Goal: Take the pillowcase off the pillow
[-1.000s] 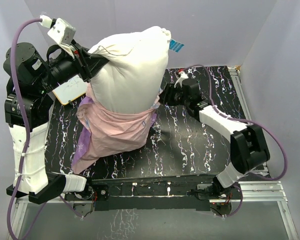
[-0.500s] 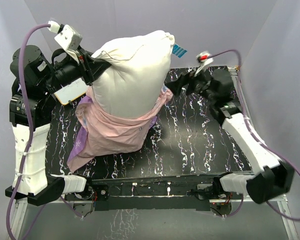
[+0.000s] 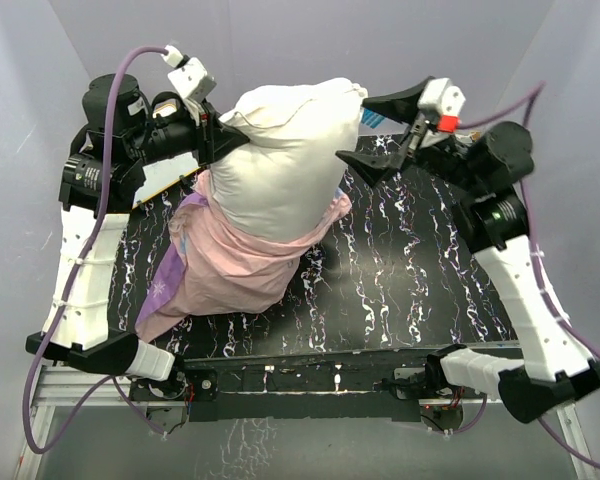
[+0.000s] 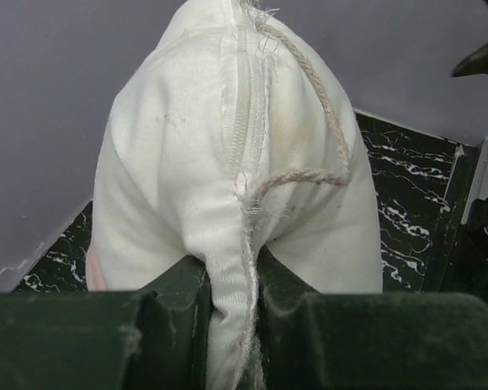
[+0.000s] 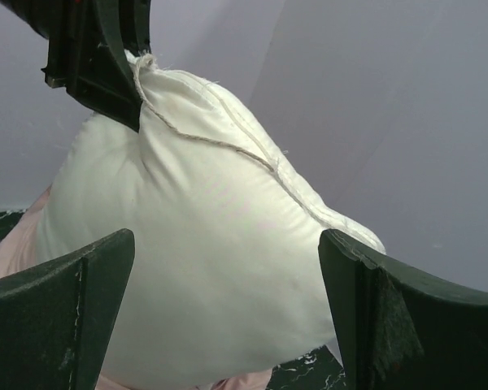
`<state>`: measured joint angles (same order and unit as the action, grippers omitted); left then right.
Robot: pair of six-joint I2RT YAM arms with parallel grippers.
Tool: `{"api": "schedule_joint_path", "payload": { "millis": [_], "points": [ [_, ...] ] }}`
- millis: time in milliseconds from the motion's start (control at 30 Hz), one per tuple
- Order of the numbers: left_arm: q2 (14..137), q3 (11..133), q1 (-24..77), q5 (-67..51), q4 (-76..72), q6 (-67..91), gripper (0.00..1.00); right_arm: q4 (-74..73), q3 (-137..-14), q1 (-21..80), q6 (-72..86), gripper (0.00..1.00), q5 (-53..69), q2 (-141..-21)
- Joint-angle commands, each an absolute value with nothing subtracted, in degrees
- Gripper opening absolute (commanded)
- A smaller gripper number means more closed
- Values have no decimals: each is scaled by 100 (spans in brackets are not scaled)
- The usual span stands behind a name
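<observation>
The white pillow [image 3: 280, 165] hangs above the table, its lower half still inside the pale pink pillowcase [image 3: 235, 262]. The case bunches round the pillow's bottom and trails onto the table, with a purple edge [image 3: 160, 295] at the left. My left gripper [image 3: 223, 132] is shut on the pillow's top left corner; in the left wrist view a fold of the pillow [image 4: 228, 162] is pinched in that gripper [image 4: 232, 284]. My right gripper [image 3: 355, 128] stands open beside the pillow's upper right. The right wrist view has the pillow [image 5: 211, 236] ahead of those spread jaws [image 5: 226, 244], not touching.
The black marbled table [image 3: 410, 270] lies below. A whiteboard's edge [image 3: 166, 180] shows behind the left arm. Purple walls close in at the back and sides. A metal rail [image 3: 500, 215] runs along the table's right edge. The left gripper [image 5: 98, 57] shows in the right wrist view.
The right gripper has let go of the pillowcase, opened wide and risen from beside the case to the pillow's upper right. The left arm has moved the pillow lower and to the right.
</observation>
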<state>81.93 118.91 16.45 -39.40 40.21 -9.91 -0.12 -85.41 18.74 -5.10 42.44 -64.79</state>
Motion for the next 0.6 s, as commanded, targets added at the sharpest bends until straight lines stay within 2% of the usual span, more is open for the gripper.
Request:
{"api": "schedule_joint_path", "payload": {
  "millis": [0,300,567],
  "points": [
    [8200,11565,1839,-4116,4574,-1315,0,-247,-9007,1887,-810,100,5033,-6939],
    [8460,11427,2685,-3600,4549,-1476,0,-1200,-9735,2033,-1329,100,5542,-7418],
    [8550,11445,3109,-3265,4711,-1781,0,-2530,-10438,2950,-2163,100,5301,-7883]
  ]
}}
